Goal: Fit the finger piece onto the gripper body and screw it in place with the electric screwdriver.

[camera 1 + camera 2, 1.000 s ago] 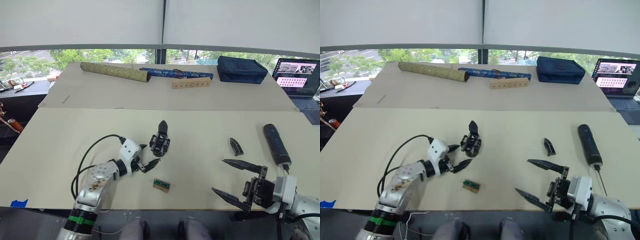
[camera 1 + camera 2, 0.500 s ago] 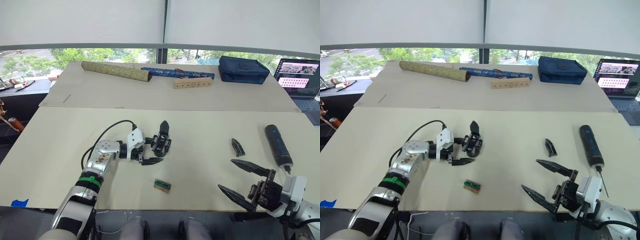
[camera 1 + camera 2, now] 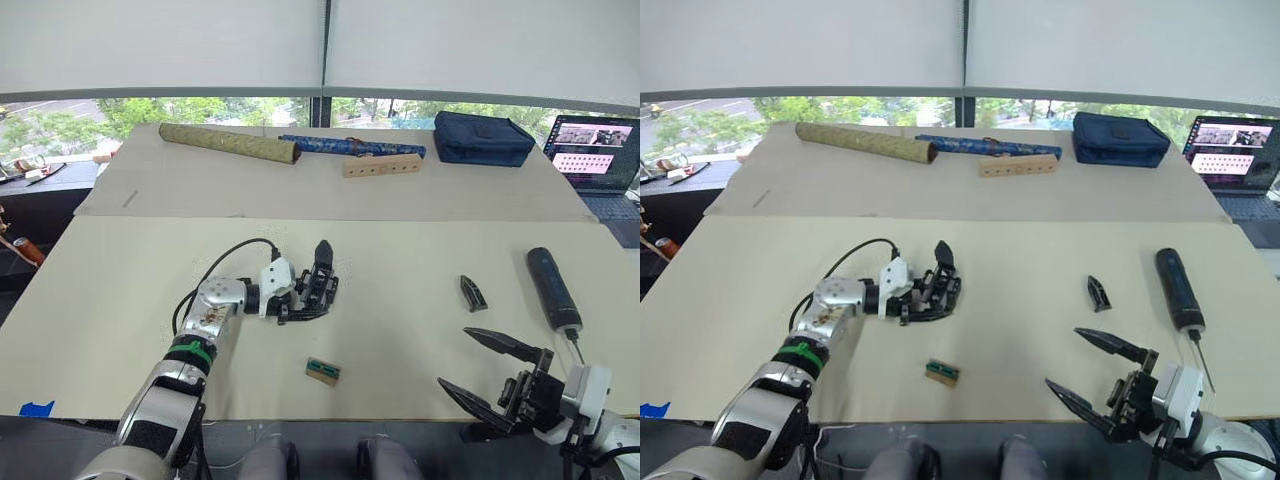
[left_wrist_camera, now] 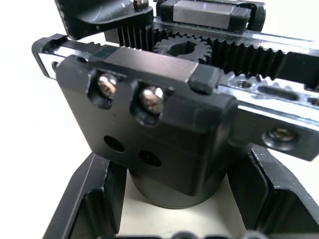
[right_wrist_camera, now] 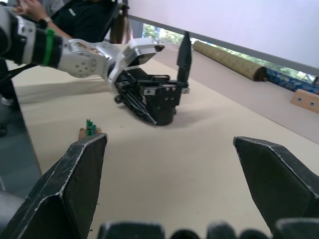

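Left pincer [image 3: 300,300] clamped round gripper body [image 3: 318,288] (table-top) | right pincer [image 3: 487,368] apart

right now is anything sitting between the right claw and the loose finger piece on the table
Nothing visible does. The right claw hangs open over the near edge of the table, and the finger piece lies farther out with only bare tabletop between them. The screwdriver lies off to the right of that path.
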Robot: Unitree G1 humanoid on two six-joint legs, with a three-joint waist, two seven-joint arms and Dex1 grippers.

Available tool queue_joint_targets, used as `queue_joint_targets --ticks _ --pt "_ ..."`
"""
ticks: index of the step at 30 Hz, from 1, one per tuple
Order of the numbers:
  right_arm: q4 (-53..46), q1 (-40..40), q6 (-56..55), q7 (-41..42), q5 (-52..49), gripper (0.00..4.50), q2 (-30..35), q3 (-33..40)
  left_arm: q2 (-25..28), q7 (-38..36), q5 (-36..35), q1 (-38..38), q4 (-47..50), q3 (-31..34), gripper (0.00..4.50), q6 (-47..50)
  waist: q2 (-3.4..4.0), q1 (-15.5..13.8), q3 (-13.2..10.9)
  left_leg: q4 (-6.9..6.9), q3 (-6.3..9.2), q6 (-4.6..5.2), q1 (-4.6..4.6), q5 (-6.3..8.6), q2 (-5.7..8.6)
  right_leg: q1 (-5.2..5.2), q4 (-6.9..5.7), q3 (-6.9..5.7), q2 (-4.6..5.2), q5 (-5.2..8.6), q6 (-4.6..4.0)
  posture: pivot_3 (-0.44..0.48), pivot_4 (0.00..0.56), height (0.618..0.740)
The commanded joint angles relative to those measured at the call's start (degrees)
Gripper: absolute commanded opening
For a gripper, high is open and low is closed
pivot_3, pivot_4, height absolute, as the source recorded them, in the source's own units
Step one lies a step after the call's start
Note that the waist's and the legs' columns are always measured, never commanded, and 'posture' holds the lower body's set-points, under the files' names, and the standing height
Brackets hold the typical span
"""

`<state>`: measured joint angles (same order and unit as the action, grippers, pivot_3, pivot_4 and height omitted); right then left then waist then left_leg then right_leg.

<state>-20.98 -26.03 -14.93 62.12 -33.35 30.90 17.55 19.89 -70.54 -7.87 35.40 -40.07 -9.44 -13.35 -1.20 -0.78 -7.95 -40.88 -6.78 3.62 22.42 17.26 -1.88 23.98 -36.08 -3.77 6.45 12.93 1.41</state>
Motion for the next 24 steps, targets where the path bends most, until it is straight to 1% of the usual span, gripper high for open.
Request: queue_joint_targets --ticks 1,3,4,8,13,20,22,24 --pt "-2.6 -0.5 -1.8 -1.0 0.5 4.5 -0.8 0.3 -0.2 4.1 -2.5 -5.7 14.5 0.9 2.34 8.5 0.01 0.2 0.0 0.01 -0.01 0.0 0.01 0.0 0.0 0.02 0.01 0.01 0.0 0.0 0.0 0.0 0.15 0.74" --pt "-2.7 -0.5 -1.9 -1.2 0.9 4.5 -1.2 -0.2 -0.7 6.7 -2.9 -8.6 21.5 0.6 2.34 13.0 0.01 0.1 0.0 0.01 -0.01 -0.03 0.03 -0.02 -0.03 0.03 0.02 0.04 0.02 0.02 0.04 0.0 0.15 0.74" --pt "-2.7 -0.4 -1.9 -1.2 1.0 4.5 -1.3 -0.5 -0.7 8.6 -1.5 -9.6 23.7 -0.1 2.34 14.0 0.0 0.1 0.0 0.0 -0.01 -0.04 0.03 -0.02 -0.02 0.02 0.02 0.04 0.03 0.03 0.05 0.0 0.15 0.74" --pt "-2.4 0.3 -1.8 -1.3 1.2 4.5 -1.5 -1.3 -1.0 12.7 0.9 -11.7 28.3 -1.5 2.34 16.4 0.0 -0.4 0.0 -0.04 0.0 0.07 0.05 0.04 0.03 0.0 0.01 0.03 0.07 0.02 0.04 0.0 0.15 0.74" --pt "-1.9 1.5 -1.4 -1.0 1.0 4.5 -1.0 -1.5 -0.1 14.5 2.0 -11.8 26.4 -1.6 2.34 15.1 0.01 -0.3 0.0 -0.02 0.02 0.04 0.0 0.03 0.01 0.0 -0.03 0.03 0.04 0.01 0.02 0.0 0.15 0.74" --pt "-2.1 2.1 -0.6 -0.9 1.1 4.5 -0.3 -1.4 1.1 12.7 2.4 -9.8 21.7 -2.6 2.34 13.2 0.01 -0.2 0.0 -0.02 0.02 0.01 -0.03 0.01 0.02 -0.03 -0.04 0.03 0.03 0.0 0.01 0.0 0.15 0.74" --pt "-2.5 2.0 -0.5 -1.0 1.0 4.5 -0.2 -1.3 1.1 12.7 2.0 -9.7 21.4 -2.4 2.34 14.0 0.01 -0.1 0.0 -0.02 0.02 0.02 -0.06 0.01 0.02 -0.05 -0.04 0.03 0.03 0.0 0.01 0.0 0.15 0.74" --pt "-3.2 1.4 0.0 -1.1 0.3 4.5 -0.1 -0.9 1.8 13.0 1.7 -10.2 21.9 -1.8 3.41 14.4 0.01 -0.1 0.0 -0.02 0.02 0.01 -0.06 0.01 0.01 -0.06 -0.04 0.03 0.03 0.0 0.01 0.0 0.15 0.74"
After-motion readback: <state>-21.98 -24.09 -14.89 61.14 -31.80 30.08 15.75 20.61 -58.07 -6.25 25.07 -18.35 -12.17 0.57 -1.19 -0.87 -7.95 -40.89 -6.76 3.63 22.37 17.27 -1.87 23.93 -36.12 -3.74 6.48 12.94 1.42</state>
